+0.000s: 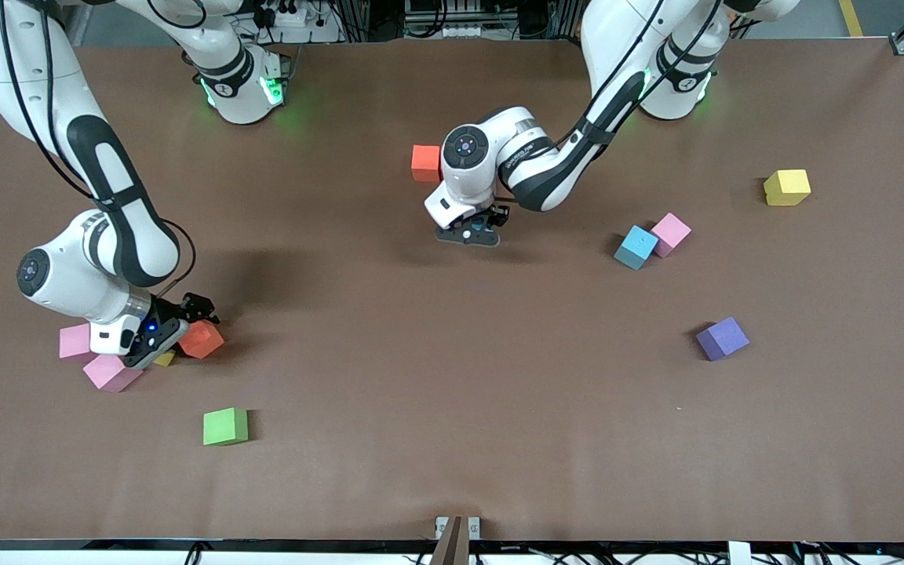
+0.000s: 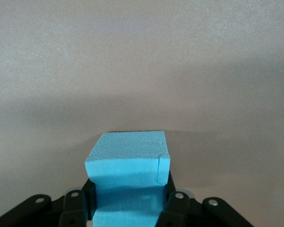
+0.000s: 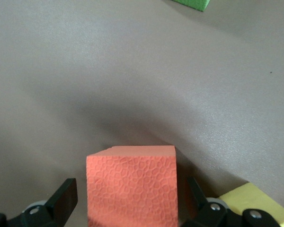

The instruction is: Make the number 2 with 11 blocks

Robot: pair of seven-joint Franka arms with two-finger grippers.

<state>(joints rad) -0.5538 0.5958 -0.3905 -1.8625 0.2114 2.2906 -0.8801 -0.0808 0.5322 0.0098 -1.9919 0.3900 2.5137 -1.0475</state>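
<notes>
A light blue block (image 2: 128, 175) is clamped in the left claw (image 1: 477, 230) just above bare tabletop (image 1: 452, 377) – right claw (image 1: 185, 318), spread, straddles an orange block (image 3: 131, 187) w/o gripping.

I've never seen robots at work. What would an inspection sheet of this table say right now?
Surface: brown table, bare in the middle.
Job's things: loose blocks scattered at both ends; no number 2 formed.
Clutter: nothing seen.
Grippers: left gripper mid-table, jaws shut on a light blue block; right gripper at its arm's end, open around an orange block.
Cables: black cables along both arms.
Surroundings: wires along the table's edges.
</notes>
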